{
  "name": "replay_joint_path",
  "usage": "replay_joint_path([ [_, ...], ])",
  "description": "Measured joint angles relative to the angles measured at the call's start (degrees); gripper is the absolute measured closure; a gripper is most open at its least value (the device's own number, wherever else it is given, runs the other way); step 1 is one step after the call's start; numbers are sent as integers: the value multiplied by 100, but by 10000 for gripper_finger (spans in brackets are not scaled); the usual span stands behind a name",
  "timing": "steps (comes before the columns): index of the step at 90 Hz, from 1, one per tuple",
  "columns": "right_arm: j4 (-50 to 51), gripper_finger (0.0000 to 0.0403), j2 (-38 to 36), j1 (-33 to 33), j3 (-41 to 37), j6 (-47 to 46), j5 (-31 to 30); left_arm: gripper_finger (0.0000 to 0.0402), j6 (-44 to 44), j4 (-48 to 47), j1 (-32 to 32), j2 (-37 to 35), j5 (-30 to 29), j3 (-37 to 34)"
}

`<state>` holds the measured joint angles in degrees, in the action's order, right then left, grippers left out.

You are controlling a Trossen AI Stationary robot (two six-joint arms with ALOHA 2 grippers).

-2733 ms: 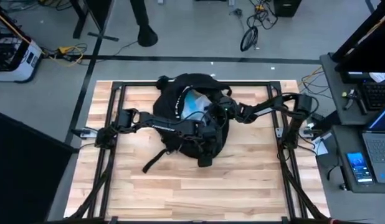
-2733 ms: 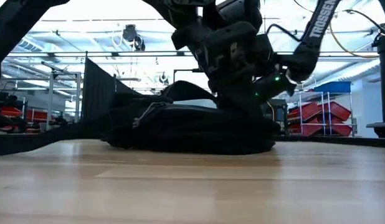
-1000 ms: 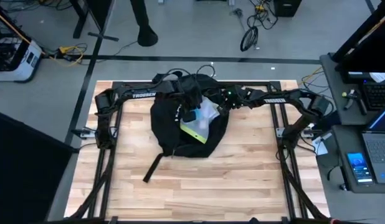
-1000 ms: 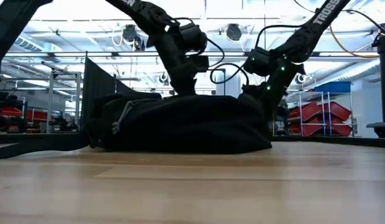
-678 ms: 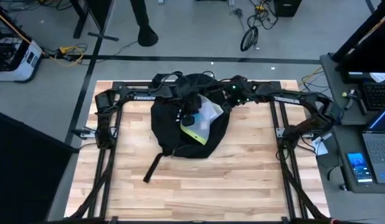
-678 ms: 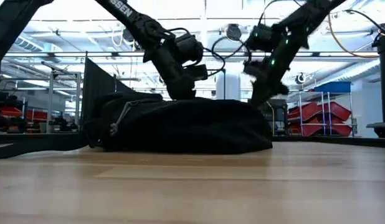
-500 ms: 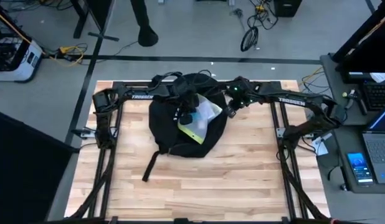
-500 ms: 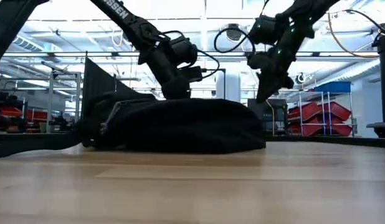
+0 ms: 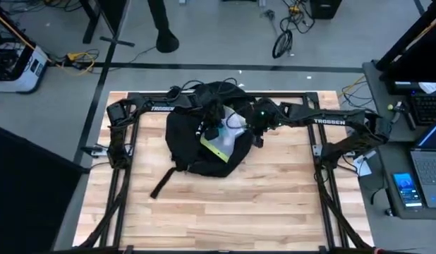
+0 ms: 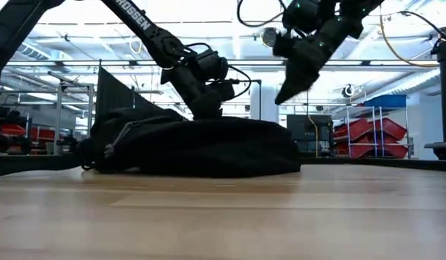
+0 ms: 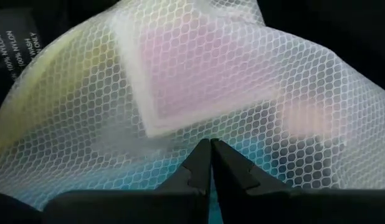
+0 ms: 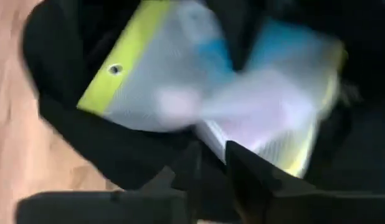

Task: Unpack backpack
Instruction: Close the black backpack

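Black fabric backpack (image 9: 197,141) lies open near the table's (image 9: 274,204) far edge, a mesh pouch (image 9: 225,137) of coloured items showing but not yet out. Left gripper (image 11: 210,163), fingers pinched together, touches the mesh. Right gripper (image 9: 259,130) hovers beside the opening, slightly parted, empty. Unpacking seems barely begun.

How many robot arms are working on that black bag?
2. The left gripper is down in the open backpack, pinched on a mesh pouch. The right gripper hangs raised at the backpack's right edge.
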<state>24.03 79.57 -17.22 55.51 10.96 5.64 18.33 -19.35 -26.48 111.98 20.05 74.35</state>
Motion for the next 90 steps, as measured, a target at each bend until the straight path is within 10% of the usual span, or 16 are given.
replay_joint_path([
  [51, -378, 215, 1544, 374, 10, 1826, -2, 402, -153, -68, 11, 0, 66, 7],
  [74, 802, 377, 1968, 444, 529, 1826, 0, 402, -205, -66, 31, 0, 77, 7],
  [90, 2344, 401, 1444, 682, 1283, 1703, -6, 402, -304, -88, 31, -2, 95, 7],
])
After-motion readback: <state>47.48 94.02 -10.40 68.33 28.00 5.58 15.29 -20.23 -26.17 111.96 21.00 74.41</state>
